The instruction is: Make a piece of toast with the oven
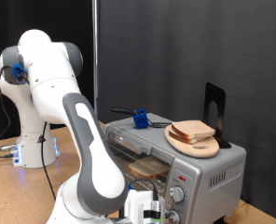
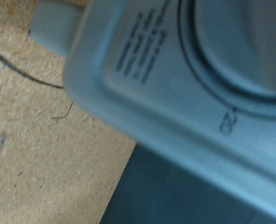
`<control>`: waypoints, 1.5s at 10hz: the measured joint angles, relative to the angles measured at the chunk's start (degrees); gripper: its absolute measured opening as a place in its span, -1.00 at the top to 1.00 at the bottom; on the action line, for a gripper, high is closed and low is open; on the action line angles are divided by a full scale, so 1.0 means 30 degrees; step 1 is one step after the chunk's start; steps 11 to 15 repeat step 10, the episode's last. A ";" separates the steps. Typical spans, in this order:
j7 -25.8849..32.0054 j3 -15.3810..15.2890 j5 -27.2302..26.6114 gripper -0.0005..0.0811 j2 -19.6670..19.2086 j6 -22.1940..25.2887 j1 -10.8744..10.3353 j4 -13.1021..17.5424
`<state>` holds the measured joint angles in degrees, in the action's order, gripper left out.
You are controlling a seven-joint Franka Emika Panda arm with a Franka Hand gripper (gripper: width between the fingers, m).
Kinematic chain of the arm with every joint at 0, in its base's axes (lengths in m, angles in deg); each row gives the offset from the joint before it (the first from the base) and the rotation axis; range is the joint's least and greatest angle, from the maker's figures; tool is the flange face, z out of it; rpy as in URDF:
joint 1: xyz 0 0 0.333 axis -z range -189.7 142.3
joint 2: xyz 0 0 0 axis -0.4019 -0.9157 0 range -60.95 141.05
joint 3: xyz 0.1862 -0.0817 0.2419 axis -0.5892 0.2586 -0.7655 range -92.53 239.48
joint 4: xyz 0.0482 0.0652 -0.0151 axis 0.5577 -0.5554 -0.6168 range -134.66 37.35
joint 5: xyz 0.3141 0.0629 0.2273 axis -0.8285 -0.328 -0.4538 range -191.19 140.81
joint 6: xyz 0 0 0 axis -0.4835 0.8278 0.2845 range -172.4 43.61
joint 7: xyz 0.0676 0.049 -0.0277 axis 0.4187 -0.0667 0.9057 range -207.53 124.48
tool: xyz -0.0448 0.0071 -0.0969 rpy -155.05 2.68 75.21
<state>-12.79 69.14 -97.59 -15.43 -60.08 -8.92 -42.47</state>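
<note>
The silver-grey oven [image 1: 208, 173] stands at the exterior view's lower right. Two stacked slices of toast [image 1: 196, 130] lie on a round wooden board [image 1: 201, 147] on the oven's top. A tan slice-like shape [image 1: 149, 166] shows inside the oven's front. My gripper [image 1: 149, 211] is low at the exterior view's bottom edge, right in front of the oven's knobs [image 1: 176, 195], and is partly cut off. The wrist view is filled by the oven's grey front panel [image 2: 129, 65] and a round knob [image 2: 245, 42], very close. No fingers show there.
A blue object with a dark handle [image 1: 138, 119] lies on the oven's top, towards the back. A black stand [image 1: 213, 105] rises behind the board. The wooden tabletop [image 2: 35, 149] lies under the oven. A cable [image 2: 26, 73] runs across it.
</note>
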 joint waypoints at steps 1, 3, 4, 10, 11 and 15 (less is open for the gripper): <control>0.0010 0.0079 0.0155 -0.97 0.0018 0.0611 0.0168 -0.0121; 0.0233 0.0115 0.0281 -0.97 0.0151 0.2589 0.0827 -0.0584; 0.0271 0.0092 0.0102 -0.97 0.0436 0.3410 0.1205 -0.0998; -0.2360 0.0876 0.0575 -0.97 0.3473 0.3819 0.2026 -0.3648; -0.2360 0.0876 0.0575 -0.97 0.3473 0.3819 0.2026 -0.3648; -0.2360 0.0876 0.0575 -0.97 0.3473 0.3819 0.2026 -0.3648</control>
